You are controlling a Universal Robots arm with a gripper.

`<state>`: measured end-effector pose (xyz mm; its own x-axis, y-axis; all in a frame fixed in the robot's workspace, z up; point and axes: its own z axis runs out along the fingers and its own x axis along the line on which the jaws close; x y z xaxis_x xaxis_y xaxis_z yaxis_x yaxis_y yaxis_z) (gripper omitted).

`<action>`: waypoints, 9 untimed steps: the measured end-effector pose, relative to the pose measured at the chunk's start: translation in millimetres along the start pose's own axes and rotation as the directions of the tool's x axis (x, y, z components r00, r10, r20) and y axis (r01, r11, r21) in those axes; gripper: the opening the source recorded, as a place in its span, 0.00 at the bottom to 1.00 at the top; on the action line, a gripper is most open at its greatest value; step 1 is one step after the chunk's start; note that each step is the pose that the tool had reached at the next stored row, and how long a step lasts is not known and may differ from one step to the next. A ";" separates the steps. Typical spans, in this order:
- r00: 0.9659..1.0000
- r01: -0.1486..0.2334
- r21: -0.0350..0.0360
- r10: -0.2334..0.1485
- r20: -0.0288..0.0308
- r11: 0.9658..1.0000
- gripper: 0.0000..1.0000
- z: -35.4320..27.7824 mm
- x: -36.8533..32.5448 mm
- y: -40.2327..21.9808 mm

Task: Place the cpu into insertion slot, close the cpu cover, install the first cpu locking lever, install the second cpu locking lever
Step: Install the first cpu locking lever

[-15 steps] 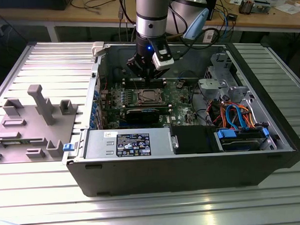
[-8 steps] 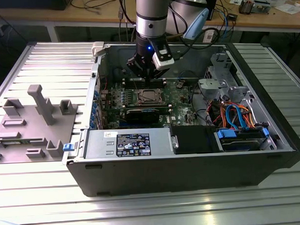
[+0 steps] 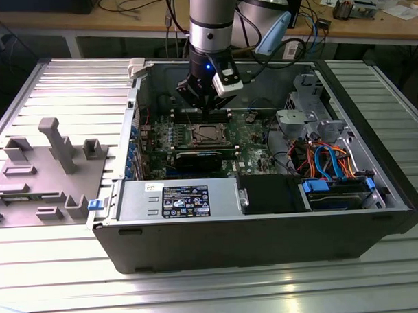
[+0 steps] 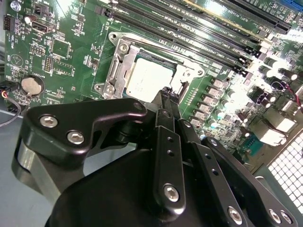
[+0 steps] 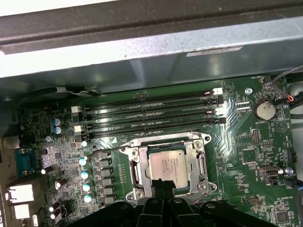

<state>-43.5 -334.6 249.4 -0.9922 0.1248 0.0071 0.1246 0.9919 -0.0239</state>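
Silver chip: the cpu lies flat in the insertion slot on the green board, inside the open computer case.
Metal frame: the cpu cover sits down around the chip, its square window showing the dull silver top in both wrist views.
Tool: the black tool hangs just over one edge of the chip, its tips drawn together into a narrow point with nothing between them.
Chip to tool: the chip lies directly under and just beyond the tips; I cannot tell whether they touch the frame.
Arm: in the exterior view the arm comes straight down into the case above the slot.
Surface: the case rests on a ribbed metal surface, with a grey holder block toward the exterior view's left.
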 end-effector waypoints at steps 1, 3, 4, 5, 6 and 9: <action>1.000 0.002 0.000 -0.002 0.000 1.000 0.11 0.0 0.0 0.0; 1.000 0.005 0.000 -0.005 0.000 1.000 0.11 0.0 0.0 0.0; 1.000 0.006 0.000 -0.006 0.000 1.000 0.11 0.0 0.0 0.0; 1.000 0.008 0.000 -0.008 0.000 1.000 0.11 0.0 0.0 0.0; 1.000 0.009 0.000 -0.009 0.000 1.000 0.11 0.0 0.0 0.0; 1.000 0.012 0.000 -0.012 0.000 1.000 0.11 0.0 0.0 0.0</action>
<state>-43.5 -334.6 249.4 -0.9936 0.1125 0.0070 0.1123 0.9934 -0.0240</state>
